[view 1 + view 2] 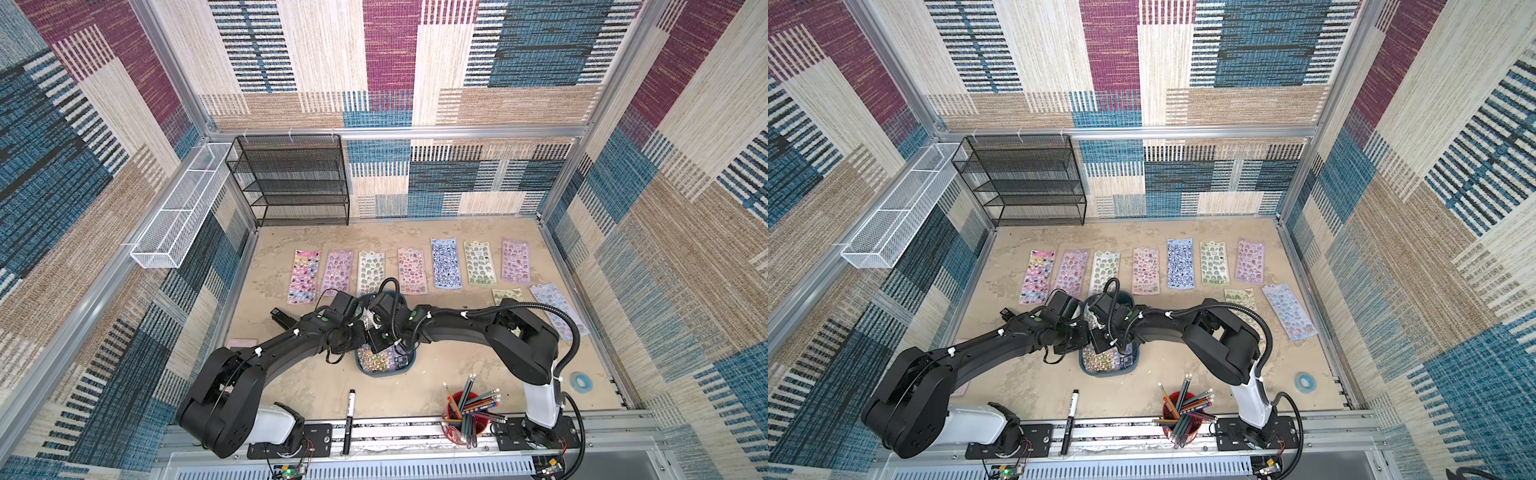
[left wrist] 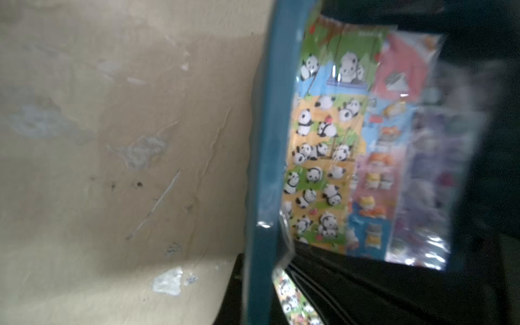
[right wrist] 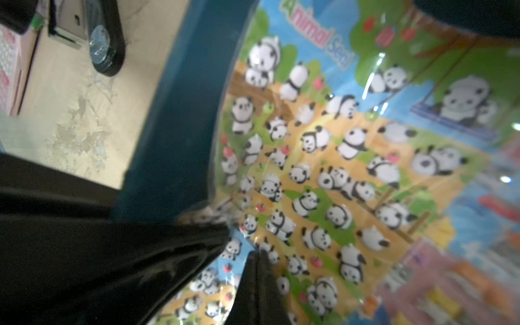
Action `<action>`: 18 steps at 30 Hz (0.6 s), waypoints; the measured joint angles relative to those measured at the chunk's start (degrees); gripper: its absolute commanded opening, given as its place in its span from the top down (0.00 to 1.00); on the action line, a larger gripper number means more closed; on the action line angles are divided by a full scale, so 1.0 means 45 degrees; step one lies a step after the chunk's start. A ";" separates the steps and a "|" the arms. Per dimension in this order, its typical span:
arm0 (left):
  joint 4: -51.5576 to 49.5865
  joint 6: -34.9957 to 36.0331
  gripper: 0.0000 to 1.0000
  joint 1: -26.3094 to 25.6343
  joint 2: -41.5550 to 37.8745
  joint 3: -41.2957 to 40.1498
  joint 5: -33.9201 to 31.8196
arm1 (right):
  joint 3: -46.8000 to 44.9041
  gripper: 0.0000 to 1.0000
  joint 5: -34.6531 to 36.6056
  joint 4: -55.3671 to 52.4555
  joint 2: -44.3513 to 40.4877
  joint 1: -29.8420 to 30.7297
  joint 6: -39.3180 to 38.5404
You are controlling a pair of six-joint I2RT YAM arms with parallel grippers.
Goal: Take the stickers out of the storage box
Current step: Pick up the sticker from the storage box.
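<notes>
Nearest the lens, found right gripper pinched shut on edge of panda sheet, just inside wall of storage box. Found left gripper also closed, against same wall beside curled-up sheet edge; cannot tell whether sheet, wall or both caught. Located box mid-table in both top views, beneath both wrists, with several stickers inside, overlapped. Noted other sheets laid flat in row toward far side of table, nearest ones close to box. Judged sheet light, thin, floppy, glossy: prone to slip, buckle or cling to neighbour. Recommend gripping plain margin at short end, clear of raised stickers, and lifting slowly away from wall, to avoid dragging box along.
</notes>
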 measured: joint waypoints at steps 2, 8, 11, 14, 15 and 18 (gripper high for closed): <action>0.0112 -0.0039 1.00 -0.0010 0.0005 0.0000 0.0151 | 0.0024 0.87 -0.0049 -0.0306 -0.0219 0.0019 -0.0005; 0.0486 -0.0107 1.00 -0.0015 -0.0063 0.0049 0.0306 | 0.0636 0.71 0.0636 -0.1598 -0.1491 0.0015 -0.0044; 0.0515 -0.0136 1.00 -0.0019 -0.0073 0.0049 0.0306 | 0.0792 0.67 0.1069 -0.1836 -0.1933 -0.0024 0.0141; 0.0539 -0.0136 1.00 -0.0019 -0.0121 0.0049 0.0330 | 0.0743 0.67 0.1185 -0.2064 -0.1991 -0.0146 0.0447; 0.0544 -0.0136 1.00 -0.0019 -0.0126 0.0049 0.0330 | 0.0680 0.67 0.1214 -0.2137 -0.1987 -0.0209 0.0559; 0.0544 -0.0136 1.00 -0.0019 -0.0180 0.0049 0.0325 | 0.0505 0.67 0.1345 -0.2263 -0.1739 -0.0389 0.0840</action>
